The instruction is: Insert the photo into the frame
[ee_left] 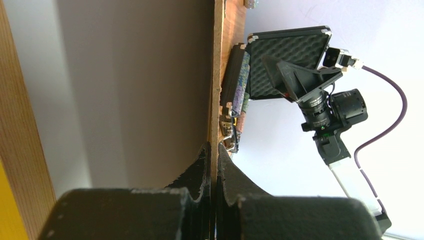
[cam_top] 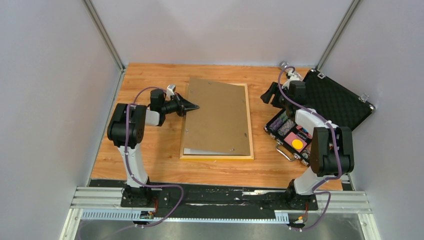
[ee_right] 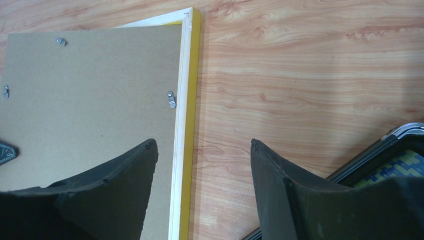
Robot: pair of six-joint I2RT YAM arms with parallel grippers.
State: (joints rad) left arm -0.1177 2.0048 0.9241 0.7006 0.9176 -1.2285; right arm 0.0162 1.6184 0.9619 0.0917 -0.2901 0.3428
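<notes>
Left jaws clamp the edge of the backing board (cam_top: 220,117), right jaws gape empty; lower the board into the frame (cam_top: 215,157) and let go.

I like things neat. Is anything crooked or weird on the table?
Yes. The brown backing board lies crooked on the yellow frame. Its far-left corner sticks out past the frame, where the left gripper pinches its edge. Nothing looks spilled or broken.
</notes>
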